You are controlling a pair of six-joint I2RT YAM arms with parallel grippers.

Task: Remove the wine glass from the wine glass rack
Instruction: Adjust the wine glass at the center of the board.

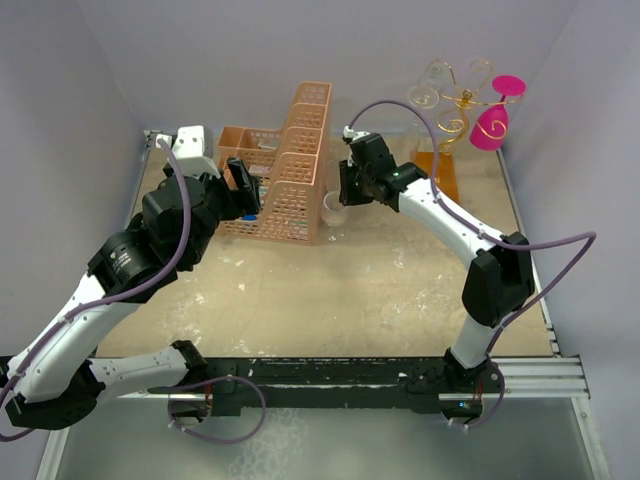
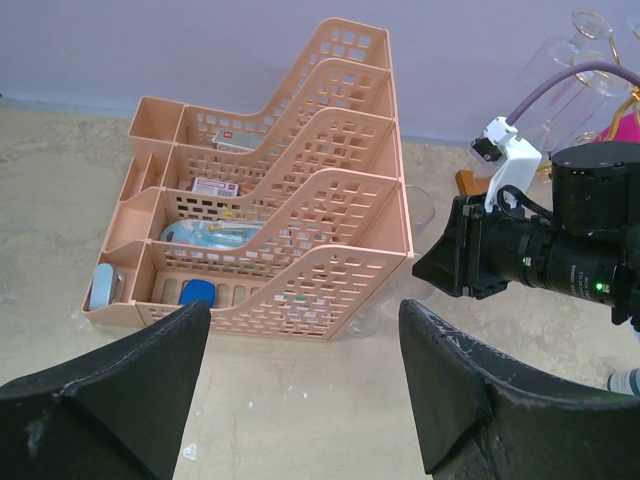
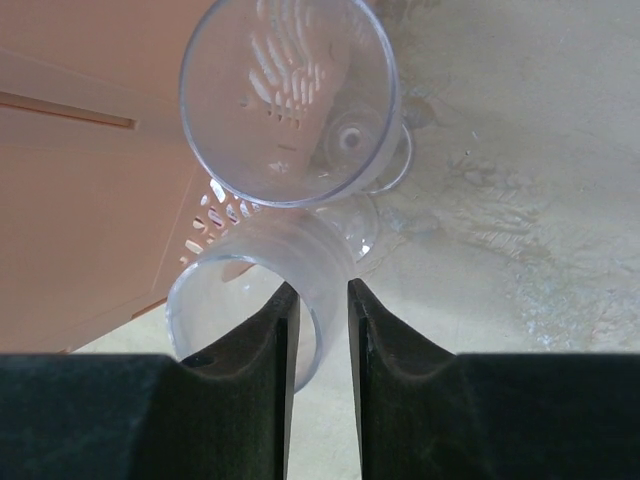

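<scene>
The wine glass rack (image 1: 462, 100), gold wire on an orange base, stands at the back right with a pink glass (image 1: 492, 125) and clear glasses (image 1: 425, 90) hanging from it. My right gripper (image 1: 345, 190) is low beside the peach basket, a short way from the rack. In the right wrist view it (image 3: 318, 290) is narrowed onto the rim wall of a clear wine glass (image 3: 250, 290), one finger inside the bowl and one outside. A second clear glass (image 3: 290, 100) stands upright just beyond it. My left gripper (image 2: 300, 380) is open and holds nothing, over bare table in front of the basket.
The peach lattice basket (image 1: 285, 165) with small items fills the back middle, tight against the two glasses. The right arm's wrist (image 2: 520, 250) reaches in at the right of the left wrist view. Walls close off the table's sides.
</scene>
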